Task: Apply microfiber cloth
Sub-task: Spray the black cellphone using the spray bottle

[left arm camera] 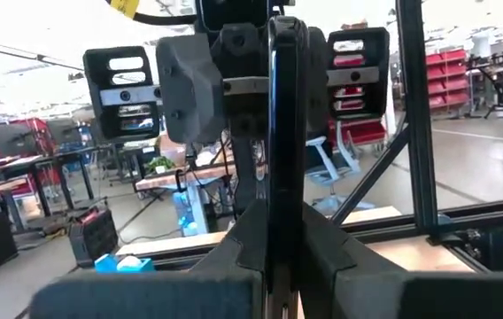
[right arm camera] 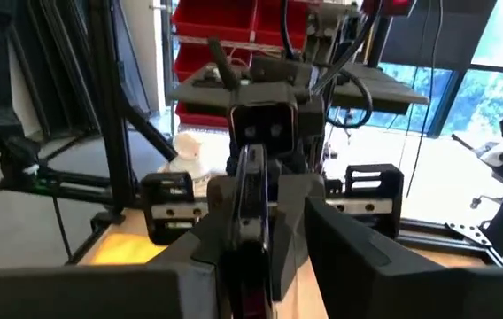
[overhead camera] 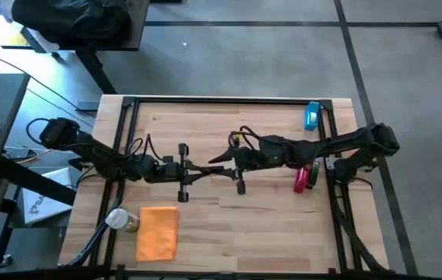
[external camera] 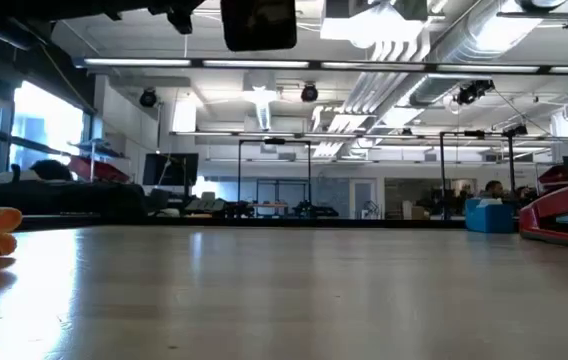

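Overhead, both arms meet above the middle of the desk [overhead camera: 268,214] — the left hand [overhead camera: 198,171] and the right hand [overhead camera: 219,161] face each other, the left clenched on the thin black phone [left arm camera: 282,133] held edge-on between them, the right open around it. Well apart, the microfiber cloth [overhead camera: 158,232] lies flat near the desk's front left corner, just beside a small jar [overhead camera: 121,220].
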Robot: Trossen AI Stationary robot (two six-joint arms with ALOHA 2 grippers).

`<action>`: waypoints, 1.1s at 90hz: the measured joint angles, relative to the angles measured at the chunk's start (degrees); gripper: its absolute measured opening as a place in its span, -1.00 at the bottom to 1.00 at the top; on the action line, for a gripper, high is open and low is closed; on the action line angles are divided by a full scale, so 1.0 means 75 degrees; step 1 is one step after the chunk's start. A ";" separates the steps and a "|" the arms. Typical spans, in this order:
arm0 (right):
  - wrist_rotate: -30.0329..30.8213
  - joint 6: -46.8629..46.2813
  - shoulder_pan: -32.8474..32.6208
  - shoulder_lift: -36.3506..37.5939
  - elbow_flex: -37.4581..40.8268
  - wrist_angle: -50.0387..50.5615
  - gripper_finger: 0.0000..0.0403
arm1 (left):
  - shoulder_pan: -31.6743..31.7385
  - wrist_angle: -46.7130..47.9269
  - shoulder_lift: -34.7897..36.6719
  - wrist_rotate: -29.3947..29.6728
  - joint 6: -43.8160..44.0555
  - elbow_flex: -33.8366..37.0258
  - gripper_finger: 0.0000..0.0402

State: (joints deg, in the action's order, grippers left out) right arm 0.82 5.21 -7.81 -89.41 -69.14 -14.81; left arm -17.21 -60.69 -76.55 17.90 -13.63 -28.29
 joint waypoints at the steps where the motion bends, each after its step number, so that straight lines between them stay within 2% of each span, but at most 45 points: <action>1: -0.0002 -0.0001 0.0000 0.0000 0.0000 0.0008 -0.54 | 0.0000 0.0004 0.0000 -0.0001 0.0000 0.0000 -0.96; 27: -0.0171 0.0157 -0.0009 0.0000 0.0000 0.0006 -0.70 | -0.0003 0.0070 0.0000 0.0051 -0.0003 0.0000 -0.95; 46: -0.0611 0.0290 0.0005 0.0000 0.0003 0.0026 -0.95 | -0.0006 0.0070 0.0000 0.0112 0.0015 0.0000 -0.95; 61: -0.0372 0.0341 -0.0026 0.0006 0.0015 0.0065 -0.98 | -0.0026 0.0236 0.0010 0.0151 0.0128 -0.0006 -0.91; 71: -0.0371 0.0359 -0.0021 0.0006 0.0015 0.0054 -0.98 | -0.0188 0.0373 0.0130 0.0686 -0.0082 -0.0017 -0.81; 80: -0.0267 0.0437 -0.0015 0.0039 0.0015 0.0015 -0.99 | -0.0475 0.0638 0.0496 0.1541 -0.0202 -0.0024 -0.70; 89: 0.0179 0.0831 -0.0066 0.0375 0.0015 0.0670 -0.99 | -0.0877 0.2409 0.1344 0.2207 -0.0019 -0.0373 -0.61; 99: 0.0925 0.1222 -0.0096 0.0940 0.0017 0.1423 -0.99 | -0.1265 0.6327 0.2329 0.2415 0.1361 -0.1510 -0.56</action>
State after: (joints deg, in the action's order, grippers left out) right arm 7.76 14.38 -8.54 -82.35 -69.01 -4.14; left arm -26.70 -13.24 -59.08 36.01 -3.42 -39.62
